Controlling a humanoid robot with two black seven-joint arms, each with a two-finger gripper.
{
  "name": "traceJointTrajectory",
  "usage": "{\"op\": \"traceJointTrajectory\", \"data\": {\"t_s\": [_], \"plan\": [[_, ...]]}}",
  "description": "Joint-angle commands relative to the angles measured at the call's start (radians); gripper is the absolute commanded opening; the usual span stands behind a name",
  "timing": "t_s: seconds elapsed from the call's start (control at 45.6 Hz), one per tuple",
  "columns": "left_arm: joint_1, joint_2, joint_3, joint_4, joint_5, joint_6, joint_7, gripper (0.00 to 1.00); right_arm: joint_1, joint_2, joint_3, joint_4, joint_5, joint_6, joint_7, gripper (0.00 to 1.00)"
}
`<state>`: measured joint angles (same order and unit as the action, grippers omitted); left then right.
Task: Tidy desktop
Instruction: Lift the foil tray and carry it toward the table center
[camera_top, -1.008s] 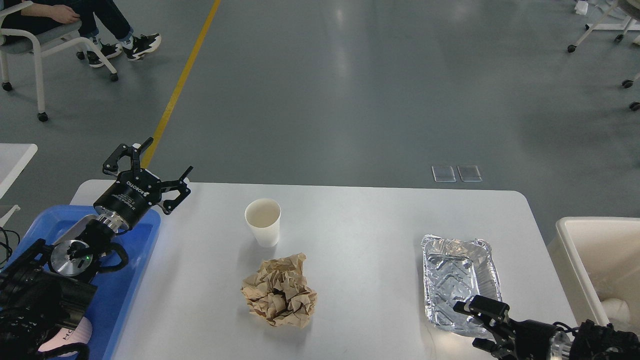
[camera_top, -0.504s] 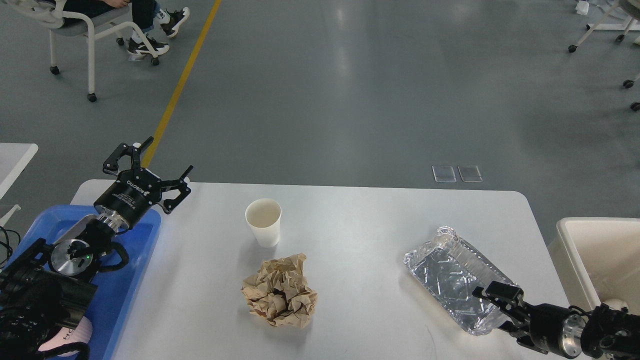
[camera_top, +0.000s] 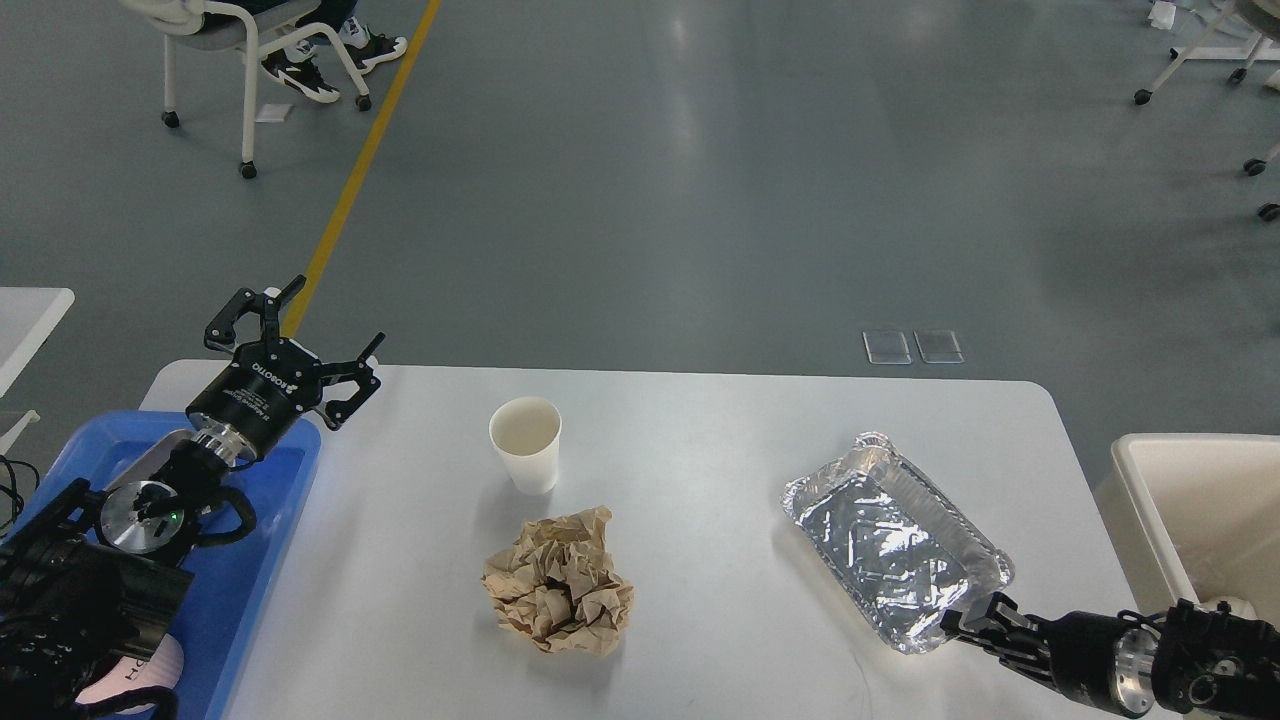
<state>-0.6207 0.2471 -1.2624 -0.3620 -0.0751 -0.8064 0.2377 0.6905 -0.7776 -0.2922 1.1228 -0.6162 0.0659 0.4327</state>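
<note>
Inspector: Across the lower half of the view lies the desk (camera_top: 720, 430), a large white top with rounded corners. What stands on it?

Clerk: A white paper cup (camera_top: 526, 443) stands upright left of centre. Near it, closer to the robot, sits a crumpled wad of brown paper (camera_top: 557, 583), apart from the cup. On the right side lies a foil tray (camera_top: 893, 540), turned at an angle to the desk's edge.

Inspector: The left gripper (camera_top: 300, 335)?

Clerk: It hangs over the desk's far left corner, its fingers (camera_top: 238, 312) spread wide, holding nothing. The arm passes over a blue plastic tray (camera_top: 270, 530) that lies along the desk's left side.

Inspector: The right gripper (camera_top: 975, 625)?

Clerk: It comes in low from the lower right and meets the near right corner of the foil tray. The fingers are dark and seen end-on; they pinch the rim.

Inspector: Anything beside the desk?

Clerk: A cream bin (camera_top: 1200, 520) stands just off the right edge, and a yellow floor line (camera_top: 360, 165) runs away beyond the left corner
</note>
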Motion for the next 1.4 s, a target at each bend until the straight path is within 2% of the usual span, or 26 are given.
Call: {"op": "traceJointTrajectory", "data": {"t_s": [0.0,0.175,0.504,0.679,0.876,1.183,1.38], "plan": [[0.002,0.009,0.000,0.000,0.000,0.000,-0.001,0.97,0.000,0.014,-0.001,-0.018,0.000,0.015,0.001,0.00],[0.004,0.020,0.000,0.000,0.000,-0.002,0.000,0.97,0.007,0.014,0.005,-0.017,0.010,0.080,0.001,0.00],[-0.004,0.018,0.000,0.000,0.000,-0.002,-0.001,0.97,0.061,-0.019,0.002,-0.012,-0.003,0.098,0.018,0.00],[-0.008,0.029,0.000,0.000,0.009,-0.002,-0.001,0.97,0.194,-0.081,0.002,-0.001,-0.174,0.124,0.037,0.00],[-0.011,0.040,0.000,0.000,0.029,-0.004,-0.001,0.97,0.389,-0.103,0.002,-0.001,-0.250,0.236,0.041,0.00],[-0.008,0.046,0.001,0.000,0.052,-0.013,-0.001,0.97,0.501,0.038,-0.013,0.038,-0.415,0.276,0.032,0.00],[-0.011,0.070,0.001,0.000,0.113,0.003,-0.001,0.97,0.543,0.124,-0.015,0.049,-0.456,0.345,0.032,0.00]]}}
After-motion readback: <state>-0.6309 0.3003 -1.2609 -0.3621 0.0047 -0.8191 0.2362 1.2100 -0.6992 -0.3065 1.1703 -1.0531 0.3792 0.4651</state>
